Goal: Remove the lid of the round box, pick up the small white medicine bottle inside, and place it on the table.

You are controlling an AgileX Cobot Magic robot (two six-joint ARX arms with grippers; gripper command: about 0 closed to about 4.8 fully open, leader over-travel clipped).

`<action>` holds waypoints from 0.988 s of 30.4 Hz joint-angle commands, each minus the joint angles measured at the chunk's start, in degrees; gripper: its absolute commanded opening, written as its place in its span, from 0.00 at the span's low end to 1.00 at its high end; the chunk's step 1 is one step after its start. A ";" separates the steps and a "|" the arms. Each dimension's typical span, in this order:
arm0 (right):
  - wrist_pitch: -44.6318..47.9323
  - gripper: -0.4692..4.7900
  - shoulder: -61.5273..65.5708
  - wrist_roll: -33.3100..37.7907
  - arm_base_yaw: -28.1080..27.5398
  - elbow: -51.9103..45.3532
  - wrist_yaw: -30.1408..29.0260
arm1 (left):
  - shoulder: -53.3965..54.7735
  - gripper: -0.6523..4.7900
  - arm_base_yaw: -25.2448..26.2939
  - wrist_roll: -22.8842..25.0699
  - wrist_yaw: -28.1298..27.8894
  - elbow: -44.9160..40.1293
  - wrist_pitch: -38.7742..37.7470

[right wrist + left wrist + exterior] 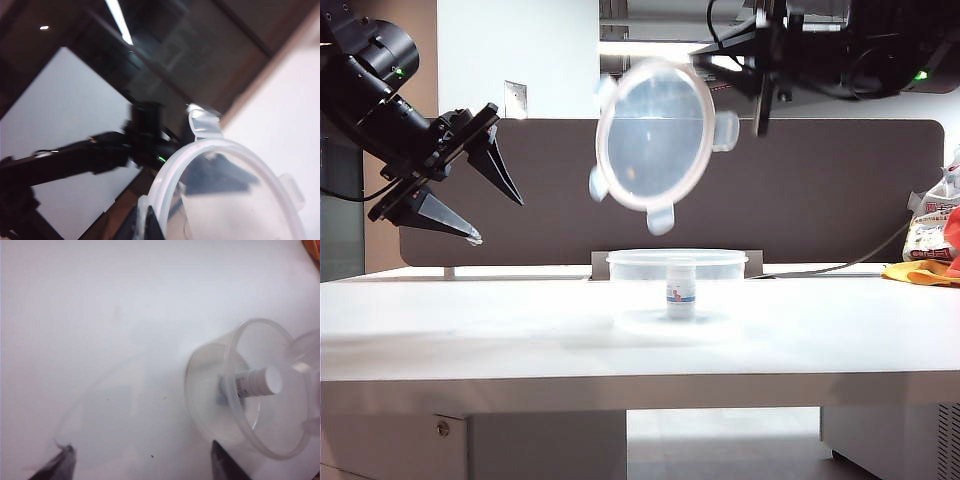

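one round box (pixel 677 265) is seen open on the table (pixel 470 320), with one small white medicine bottle (pixel 681 288) upright inside. one lid (pixel 655 134) is gripped at its rim by the right gripper (pixel 142 222), at 12 o'clock above the box. the left gripper (pixel 490 205) is spread wide at 10 o'clock, holding nothing.

Large white flat-topped table (pixel 470 330), dark brown-grey divider panel (pixel 840 200) along far edge. White wall (pixel 520 50) behind, bright ceiling strip light (pixel 650 48). Orange cloth (pixel 925 272) at table's right edge.
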 commanded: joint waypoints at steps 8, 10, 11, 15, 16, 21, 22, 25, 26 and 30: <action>7.52 0.08 -0.31 0.20 -0.42 0.31 9.73 | -0.22 0.76 0.00 0.28 5.25 0.39 0.11; 4.90 0.08 -0.31 -3.34 -0.57 0.33 11.91 | -0.22 0.76 -0.02 0.31 5.42 0.39 0.09; 3.78 0.08 -0.31 -4.76 -0.92 0.33 13.18 | -0.22 0.76 -0.13 0.31 5.44 0.39 0.00; -1.51 0.08 -0.31 -11.39 -2.97 0.33 20.37 | -0.22 0.76 -0.55 0.70 5.35 0.39 -0.68; -2.54 0.08 -0.31 -12.35 -3.48 0.33 22.34 | -0.22 0.76 -0.57 0.79 5.35 0.39 -0.76; -7.32 0.08 -0.31 -19.08 -6.03 0.33 32.87 | -0.22 0.76 -0.98 1.62 5.16 0.39 -1.07; -8.13 0.08 -0.31 -21.35 -6.51 0.33 34.60 | -0.22 0.76 -1.03 1.64 5.14 0.39 -1.07; -10.43 0.08 -0.42 -28.72 -7.28 0.33 36.26 | -0.22 0.74 -1.40 2.40 4.90 0.39 -1.07; -12.00 0.08 -0.61 -31.17 -7.45 0.33 36.52 | -0.24 0.74 -1.40 2.99 4.92 0.39 -1.11; -26.27 0.08 -2.99 -45.07 -7.41 0.35 41.59 | -1.05 0.62 -2.71 6.16 4.70 0.44 -2.49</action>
